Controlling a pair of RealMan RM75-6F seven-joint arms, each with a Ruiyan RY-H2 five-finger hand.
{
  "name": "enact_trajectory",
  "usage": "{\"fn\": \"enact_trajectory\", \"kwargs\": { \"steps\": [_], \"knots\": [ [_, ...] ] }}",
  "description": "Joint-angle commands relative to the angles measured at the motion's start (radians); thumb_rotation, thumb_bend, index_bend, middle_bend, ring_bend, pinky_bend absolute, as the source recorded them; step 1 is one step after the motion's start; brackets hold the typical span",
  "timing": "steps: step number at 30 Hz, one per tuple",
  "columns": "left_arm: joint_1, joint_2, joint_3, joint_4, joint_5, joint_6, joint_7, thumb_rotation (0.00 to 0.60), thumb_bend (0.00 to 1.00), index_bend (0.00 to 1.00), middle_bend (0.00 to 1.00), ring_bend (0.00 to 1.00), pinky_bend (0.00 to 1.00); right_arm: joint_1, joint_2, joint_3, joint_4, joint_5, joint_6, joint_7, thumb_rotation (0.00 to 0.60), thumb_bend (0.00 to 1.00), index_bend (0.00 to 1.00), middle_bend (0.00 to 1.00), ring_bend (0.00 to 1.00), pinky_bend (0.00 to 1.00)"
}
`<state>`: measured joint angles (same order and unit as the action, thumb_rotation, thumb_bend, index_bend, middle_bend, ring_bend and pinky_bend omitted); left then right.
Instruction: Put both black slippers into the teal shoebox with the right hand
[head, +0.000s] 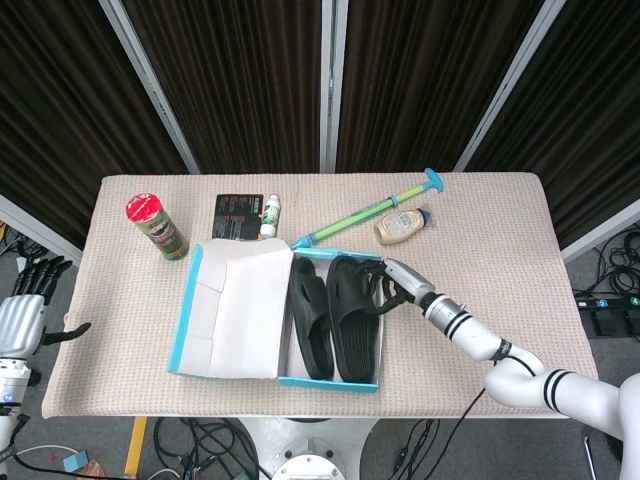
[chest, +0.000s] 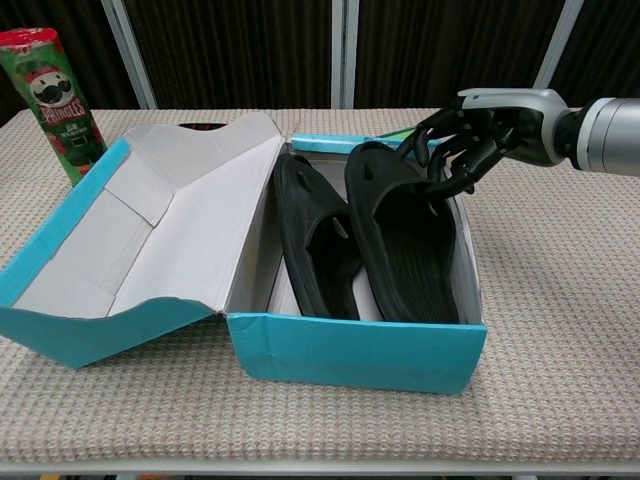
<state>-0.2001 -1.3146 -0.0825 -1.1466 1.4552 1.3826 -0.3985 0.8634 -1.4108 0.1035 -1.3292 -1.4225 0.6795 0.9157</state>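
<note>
Chest view shows the beige woven counter (chest: 560, 330) carrying the open teal cardboard shoebox (chest: 350, 350), its white-lined lid folded out to one side, with both black rubber slippers inside side by side: the first slipper (chest: 315, 240) lies flat, the second slipper (chest: 405, 240) lies beside it against the box's right wall. The right hand (chest: 470, 135) curls its fingers (chest: 440, 150) around that second slipper's far end, apparently grasping it. To finish well, it should spread the fingers and lift straight up, clear of the wall, without dragging the slipper. The left hand (head: 30, 290) hangs off the counter's edge, fingers apart, holding nothing.
</note>
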Motion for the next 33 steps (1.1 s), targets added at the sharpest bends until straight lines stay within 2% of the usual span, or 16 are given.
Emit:
{"fn": "enact_trajectory", "kwargs": {
  "steps": [1, 3, 7, 13, 20, 25, 29, 33],
  "knots": [
    [0.0, 0.0, 0.0, 0.001, 0.0, -0.001, -0.003, 0.6, 0.06, 0.1, 0.07, 0.0, 0.01, 0.008, 0.012, 0.003, -0.023, -0.005, -0.014, -0.008, 0.6, 0.13, 0.52, 0.44, 0.42, 0.6],
    [0.0, 0.001, -0.001, 0.001, -0.001, 0.0, -0.005, 0.6, 0.06, 0.1, 0.07, 0.0, 0.01, 0.015, 0.026, -0.006, -0.039, -0.03, -0.025, 0.008, 0.6, 0.03, 0.4, 0.36, 0.31, 0.5],
    [-0.001, 0.001, -0.001, 0.001, 0.001, -0.001, -0.01, 0.6, 0.06, 0.1, 0.07, 0.0, 0.01, 0.023, 0.05, -0.026, -0.056, -0.083, -0.026, 0.05, 0.6, 0.0, 0.2, 0.21, 0.13, 0.35],
    [-0.001, 0.001, 0.0, 0.002, 0.002, -0.003, -0.017, 0.6, 0.06, 0.1, 0.07, 0.0, 0.01, 0.025, 0.077, -0.046, -0.062, -0.13, 0.001, 0.095, 0.6, 0.0, 0.11, 0.12, 0.02, 0.34],
    [-0.002, 0.003, -0.001, -0.003, 0.004, -0.001, -0.019, 0.6, 0.06, 0.1, 0.07, 0.0, 0.01, 0.026, 0.132, -0.057, -0.105, -0.152, 0.03, 0.102, 0.6, 0.0, 0.09, 0.1, 0.0, 0.34],
    [-0.002, 0.006, -0.001, -0.01, 0.005, -0.001, -0.018, 0.6, 0.06, 0.1, 0.07, 0.0, 0.01, 0.021, 0.192, -0.062, -0.176, -0.18, 0.075, 0.104, 0.6, 0.0, 0.09, 0.1, 0.0, 0.34],
    [-0.002, 0.01, -0.004, -0.016, 0.004, 0.005, -0.019, 0.6, 0.06, 0.1, 0.07, 0.0, 0.01, 0.005, 0.212, -0.053, -0.235, -0.202, 0.153, 0.131, 0.6, 0.0, 0.08, 0.15, 0.05, 0.34],
    [0.0, 0.013, -0.004, -0.022, 0.005, 0.008, -0.014, 0.6, 0.06, 0.1, 0.07, 0.0, 0.01, 0.007, 0.204, -0.062, -0.264, -0.247, 0.205, 0.21, 0.6, 0.0, 0.08, 0.18, 0.1, 0.33]
  ]
}}
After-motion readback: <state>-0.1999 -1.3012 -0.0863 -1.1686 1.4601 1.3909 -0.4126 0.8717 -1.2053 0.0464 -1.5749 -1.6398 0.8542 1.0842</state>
